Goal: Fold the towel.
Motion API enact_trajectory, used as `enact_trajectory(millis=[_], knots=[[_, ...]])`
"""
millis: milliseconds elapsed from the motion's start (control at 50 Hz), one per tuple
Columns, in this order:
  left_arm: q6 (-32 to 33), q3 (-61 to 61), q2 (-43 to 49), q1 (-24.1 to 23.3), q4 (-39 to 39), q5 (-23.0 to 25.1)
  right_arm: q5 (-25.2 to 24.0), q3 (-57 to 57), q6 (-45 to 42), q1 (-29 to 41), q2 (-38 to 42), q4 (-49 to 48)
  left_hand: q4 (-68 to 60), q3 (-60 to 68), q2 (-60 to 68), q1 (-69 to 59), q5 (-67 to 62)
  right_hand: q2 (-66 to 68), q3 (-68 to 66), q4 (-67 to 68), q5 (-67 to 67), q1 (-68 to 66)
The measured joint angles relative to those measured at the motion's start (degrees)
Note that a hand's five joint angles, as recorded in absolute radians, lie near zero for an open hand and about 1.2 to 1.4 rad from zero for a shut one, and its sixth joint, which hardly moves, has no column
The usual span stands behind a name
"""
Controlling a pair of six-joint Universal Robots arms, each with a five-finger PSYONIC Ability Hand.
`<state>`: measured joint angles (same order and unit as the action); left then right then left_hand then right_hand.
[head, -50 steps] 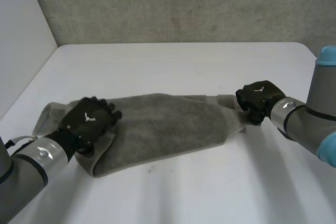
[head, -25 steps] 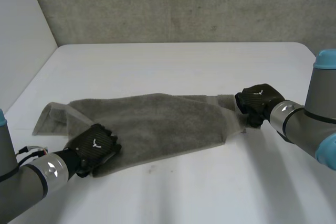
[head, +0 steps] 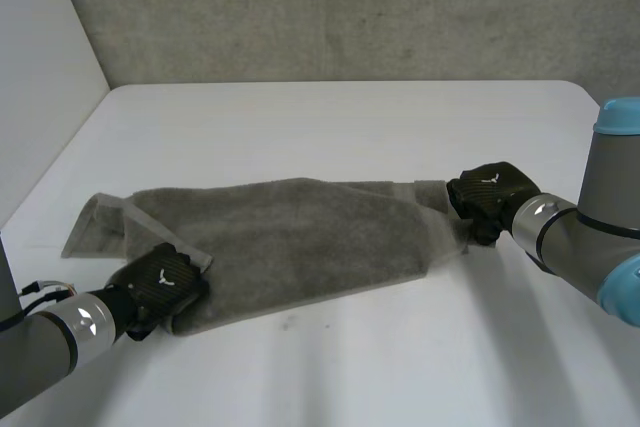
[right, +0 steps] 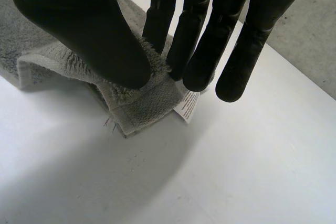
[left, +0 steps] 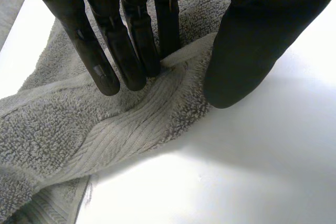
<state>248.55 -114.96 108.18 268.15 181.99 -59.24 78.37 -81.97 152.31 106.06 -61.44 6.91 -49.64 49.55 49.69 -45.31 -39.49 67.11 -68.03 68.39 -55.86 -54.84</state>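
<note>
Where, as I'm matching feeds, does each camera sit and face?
Head view: behind and between the arms, looking down on the table and towel; both arms, left hand and right hand show.
Left wrist view: on the left wrist, looking along the palm; left hand is closing on the towel's edge.
Right wrist view: on the right wrist, likewise; right hand pinches the corner with the label.
Shared: the towel, in all three.

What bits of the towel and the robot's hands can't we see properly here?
- Head view: the back of the left hand hides its fingertips on the towel.
- Head view: the right hand covers the towel corner it holds.
- Right wrist view: the print on the white label is too small to read.
- Both wrist views: the picture edges cut the towel off.
</note>
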Motion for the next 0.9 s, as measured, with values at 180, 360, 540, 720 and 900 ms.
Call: enact_trajectory(millis=[180, 360, 540, 720, 900], knots=[[-0.08, 0.37, 0.06, -0.17, -0.1, 0.69, 0.02, -0.09, -0.16, 0.03, 0.09, -0.04, -15.14, 15.15, 15.11, -17.93, -14.9, 0.0, 0.0, 0.0, 0.0, 0.0], [-4.5, 3.34, -7.71, -0.62, -0.08, 1.86, 0.42, 2.11, -0.18, -0.09, -2.45, 0.93, -19.86, 19.83, 19.77, -20.08, -19.04, 0.0, -0.01, 0.0, 0.0, 0.0], [-28.13, 9.89, -22.51, -1.18, 0.41, 1.63, 0.11, 8.03, -0.29, -1.18, -13.99, 8.33, -19.98, 20.04, 19.89, -20.42, -19.08, 0.0, -0.01, 0.0, 0.0, 0.0], [-53.28, 17.38, -34.51, 1.77, 0.56, -0.48, -0.51, 15.42, -3.94, -4.24, -27.22, 19.47, -20.09, 20.09, 19.97, -20.42, -19.26, 0.0, -0.01, 0.0, 0.0, 0.0], [-64.48, 20.27, -38.32, 5.58, 0.47, -5.96, 0.0, 17.59, -9.99, -4.9, -32.27, 24.39, -20.11, 20.09, 20.0, -20.42, -19.26, 0.0, -0.01, 0.0, -0.01, 0.0]])
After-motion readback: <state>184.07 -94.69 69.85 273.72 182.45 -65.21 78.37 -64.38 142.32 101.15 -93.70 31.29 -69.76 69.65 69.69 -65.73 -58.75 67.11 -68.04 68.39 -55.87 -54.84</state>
